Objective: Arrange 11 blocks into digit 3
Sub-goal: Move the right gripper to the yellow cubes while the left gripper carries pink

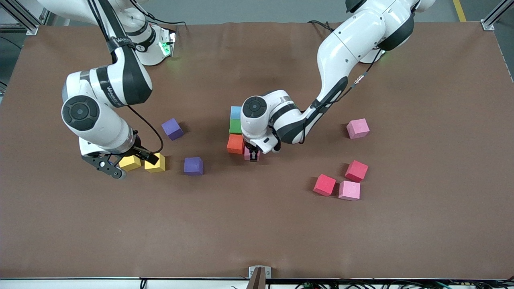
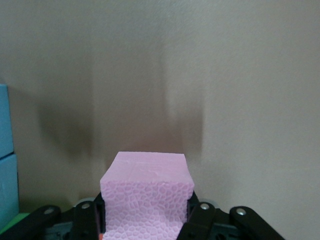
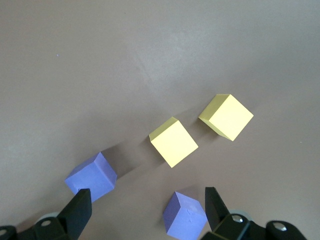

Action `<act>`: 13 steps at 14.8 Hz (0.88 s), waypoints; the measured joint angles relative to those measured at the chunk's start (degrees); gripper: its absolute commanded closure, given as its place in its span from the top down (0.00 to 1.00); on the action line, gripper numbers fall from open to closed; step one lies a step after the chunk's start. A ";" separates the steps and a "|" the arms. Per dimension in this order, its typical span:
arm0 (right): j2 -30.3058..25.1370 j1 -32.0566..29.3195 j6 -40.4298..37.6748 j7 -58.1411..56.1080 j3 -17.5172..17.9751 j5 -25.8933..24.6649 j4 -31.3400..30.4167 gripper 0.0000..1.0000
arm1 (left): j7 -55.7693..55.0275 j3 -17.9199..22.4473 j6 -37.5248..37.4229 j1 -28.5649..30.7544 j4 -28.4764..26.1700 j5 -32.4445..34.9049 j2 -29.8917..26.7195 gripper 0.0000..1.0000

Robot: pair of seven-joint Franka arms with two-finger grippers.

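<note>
Left gripper is clamped on a pink block, set just beside the orange block, nearer the camera than the green block. Right gripper waits with jaws apart over the yellow cubes. Risk: a skewed release could nudge the orange block and break the column.

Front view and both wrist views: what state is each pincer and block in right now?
left pincer: shut on pink block, beside orange block
right pincer: open, empty, over the yellow cubes
blue, green, orange column: touching
loose purple, pink, red blocks: on table
</note>
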 measured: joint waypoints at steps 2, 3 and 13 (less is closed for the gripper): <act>1.23 -0.23 0.51 0.02 0.00 -0.02 0.02 1.00 | -0.04 1.12 0.00 -1.33 0.42 -1.10 -0.01 0.41; 1.73 -0.48 0.81 0.02 -0.01 -0.04 0.04 1.00 | -0.09 1.35 0.00 -1.69 0.50 -1.23 -0.01 0.41; 4.40 -1.90 5.18 0.01 -0.01 -0.12 0.05 1.00 | -0.18 1.60 -1.27 -2.12 0.79 -2.54 -0.03 0.41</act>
